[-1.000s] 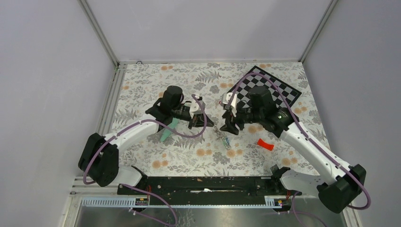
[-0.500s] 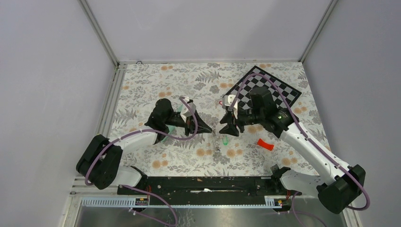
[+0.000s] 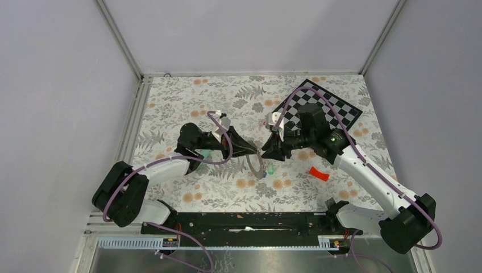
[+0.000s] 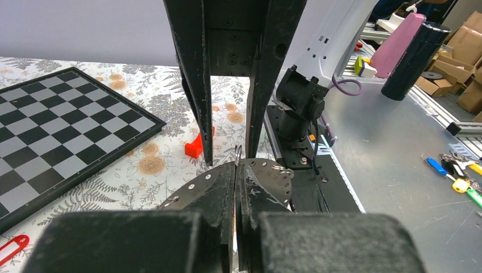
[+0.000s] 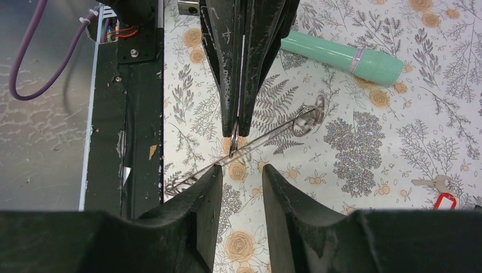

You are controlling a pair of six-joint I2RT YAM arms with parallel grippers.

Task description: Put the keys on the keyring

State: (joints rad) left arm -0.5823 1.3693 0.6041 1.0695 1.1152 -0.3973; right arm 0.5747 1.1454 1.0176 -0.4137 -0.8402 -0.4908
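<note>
**Holding arrangement.** The left pincer (image 4: 236, 169) is clamped shut on the keyring (image 5: 267, 137). It holds the flat perforated disc clear of the bench (image 3: 187, 108), edge-on toward the other arm. I judge the purpose is to present the rim and its small wire loop (image 5: 310, 119) where a key could be fed on.

The right pincer (image 5: 241, 169) stands opposite with its jaws part-way apart and the disc's rim between them. Its tips are at the disc's rim, with no contact that I can make out. It appears to be lining up for a second hold, not carrying a key.

**Keys.** I can see a blue-tagged one on the ring.
- A green-tagged key (image 3: 271, 169) lies on the bench just beside the hanging disc.
- A key with a red tag (image 5: 440, 196) lies apart, near the chessboard (image 3: 321, 105).

**Surface.** The bench has a floral cloth, with the chessboard at its far right. A mint-green tube (image 5: 341, 57) lies beside the left arm and a red plastic piece (image 3: 319, 173) near the right arm. Neither obstructs the work.

**Room.** The enclosure has plain grey walls with aluminium corner posts. A metal tray (image 3: 256, 256) runs along the near edge behind the arm bases.
</note>
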